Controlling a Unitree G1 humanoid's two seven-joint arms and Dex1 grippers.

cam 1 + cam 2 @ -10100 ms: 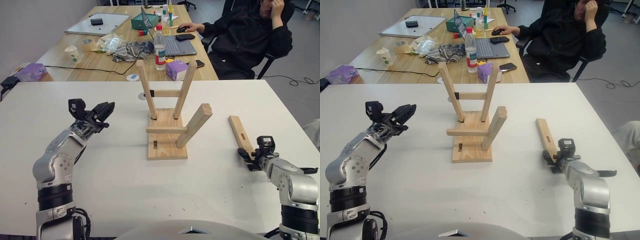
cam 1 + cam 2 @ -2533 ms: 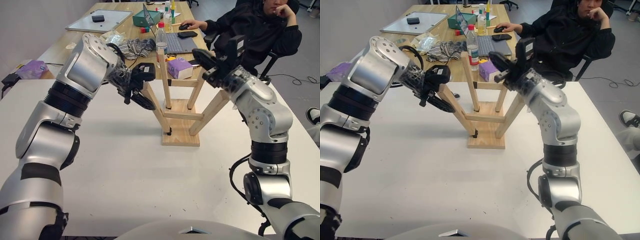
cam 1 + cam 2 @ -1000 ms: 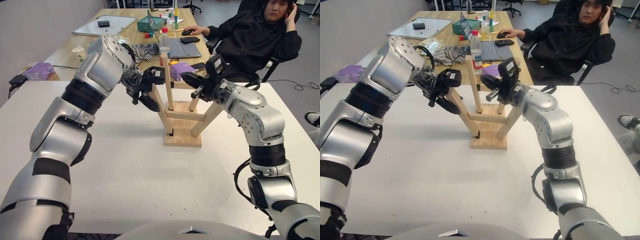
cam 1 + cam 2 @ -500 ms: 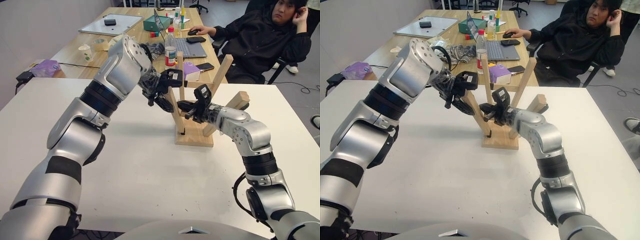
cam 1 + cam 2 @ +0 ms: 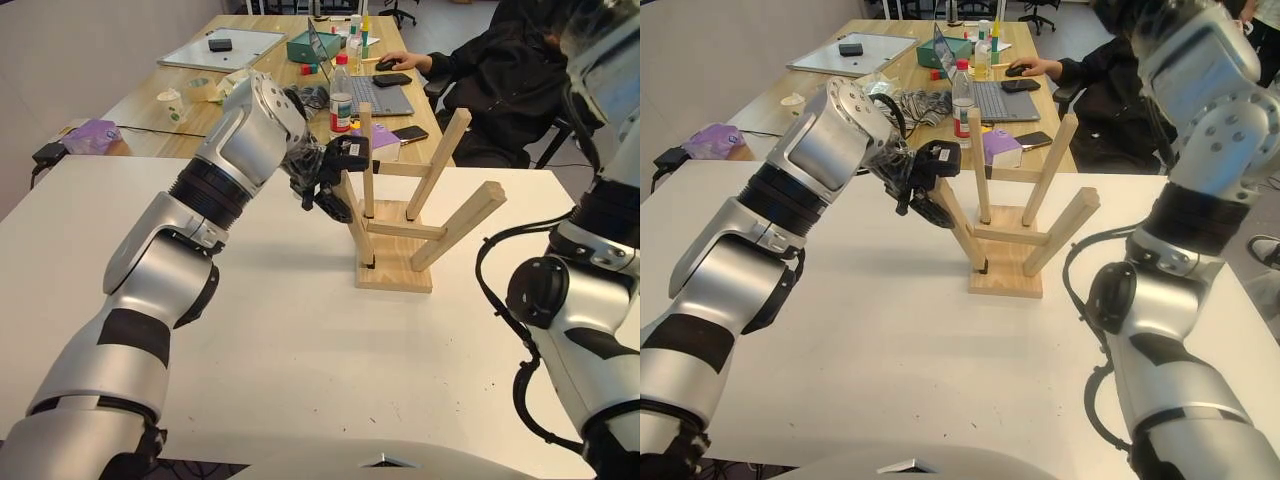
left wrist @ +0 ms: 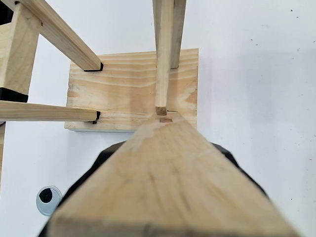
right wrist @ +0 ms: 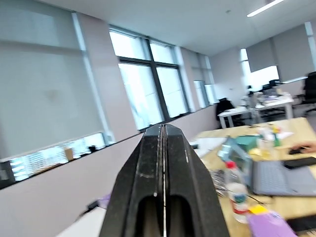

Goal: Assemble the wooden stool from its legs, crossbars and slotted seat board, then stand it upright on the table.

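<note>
The pincer (image 6: 165, 165) is clamped on a thick wooden leg (image 6: 168, 197), its black fingers (image 6: 101, 165) showing either side of the wood. That leg runs down to the seat board (image 6: 123, 91), which lies flat on the white desk (image 6: 256, 74), and meets it near one edge. A slim crossbar (image 6: 164, 54) passes over the board, its cut end close to that joint. Another leg (image 6: 57, 34) stands in the board, and a second crossbar (image 6: 44, 111) joins two more legs. A small grey disc (image 6: 48, 200) lies on the desk near the board.
</note>
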